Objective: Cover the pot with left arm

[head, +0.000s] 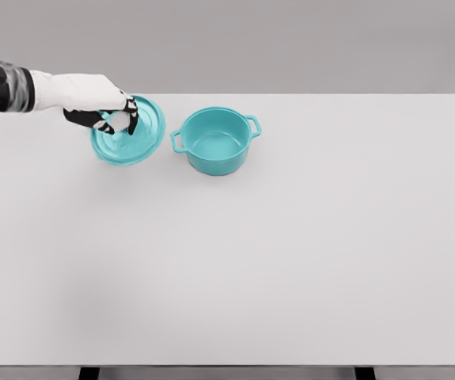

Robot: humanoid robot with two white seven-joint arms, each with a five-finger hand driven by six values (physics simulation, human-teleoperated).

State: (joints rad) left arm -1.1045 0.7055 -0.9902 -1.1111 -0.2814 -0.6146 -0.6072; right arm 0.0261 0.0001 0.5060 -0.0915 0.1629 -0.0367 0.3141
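- Your left-hand fingers (126,113) are curling down over the middle of the teal lid (136,136), pinching at its white knob (119,120); from this view they are grasping the knob.
- Your left hand (92,101) is sitting right above the lid's upper left part, with its white arm coming in from the picture's left edge.
- The lid is held up over the left part of the white tabletop (290,261), tipped at an angle.
- The teal pot (215,141) is standing upright just beside the lid, to its right, open on top, with one handle pointing toward the lid and the other away.
- A narrow strip of tabletop is showing between lid and pot, so they are not touching.
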